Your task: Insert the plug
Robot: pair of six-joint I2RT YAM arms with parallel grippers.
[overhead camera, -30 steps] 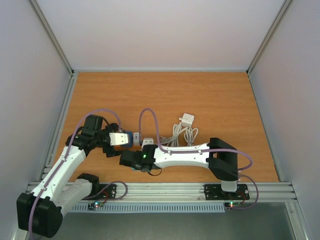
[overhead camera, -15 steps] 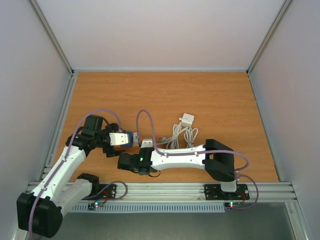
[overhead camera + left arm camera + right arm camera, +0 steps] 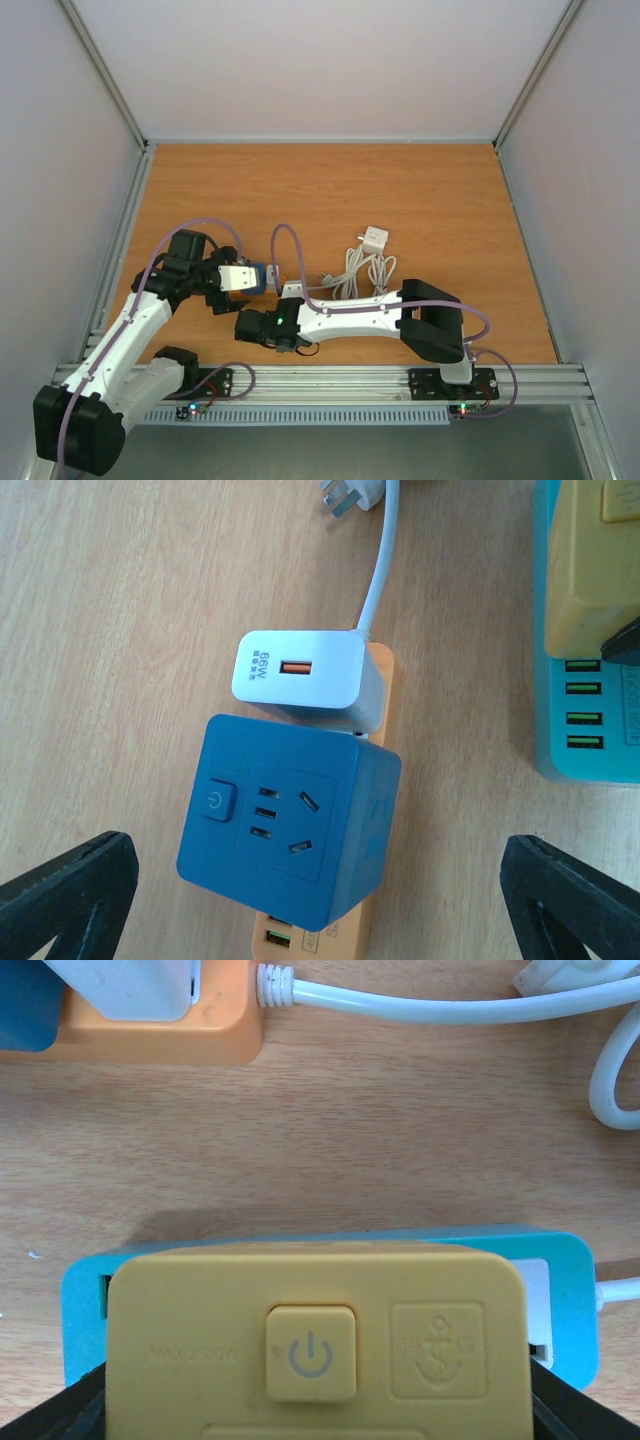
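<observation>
Wood-grain table from top cam: both arms reach to the near-left. The left gripper is by a blue cube socket, and the right gripper is just nearer the bases. A white cable bundle lies to the right w/ a small white adapter behind it. The plug itself isn't visible here.

Left wrist cam: fingers spread wide, holding nothing, over the blue cube socket. That sits on an orange power strip, touching a white 66W charger. A loose white three-pin plug shows at the top edge. At right, the yellow cube adapter sits on the teal power strip.

Right wrist cam: right gripper looks clamped on the yellow cube adapter, one finger each side, cube over the teal power strip. Prongs are hidden, so can't tell if it's seated. Step, as I judge it: pressing the adapter's plug into the strip. Next move needs a straight-down push w/ the cube kept square, then release.
</observation>
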